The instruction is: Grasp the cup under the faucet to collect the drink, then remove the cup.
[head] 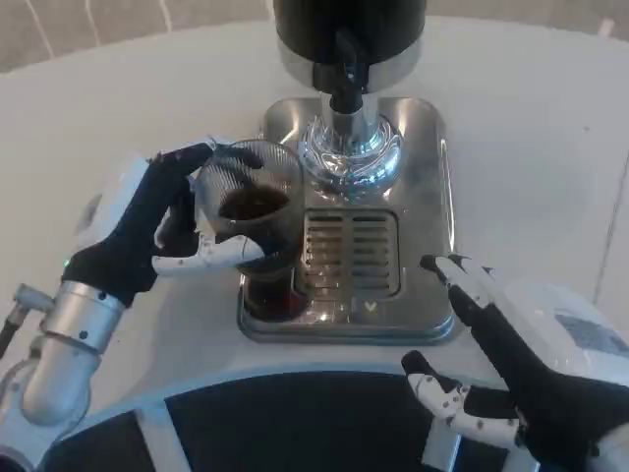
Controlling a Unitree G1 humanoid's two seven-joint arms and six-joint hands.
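Observation:
A clear ribbed cup (pixel 254 211) with dark drink in it is held in the air above the left side of the steel drip tray (pixel 428 197), left of the black faucet (pixel 346 74). My left hand (pixel 157 231) grips the cup, fingers wrapped round its left and front sides. The cup is held up left of the spout, not directly beneath it. My right hand (pixel 501 364) hovers at the tray's front right corner with fingers spread, holding nothing.
The dispenser's black body (pixel 349 25) and chrome column (pixel 349 147) rise at the tray's back. A slotted grate (pixel 351 254) lies in the tray's middle. White table (pixel 531 128) spreads around; a dark edge (pixel 295 413) runs along the front.

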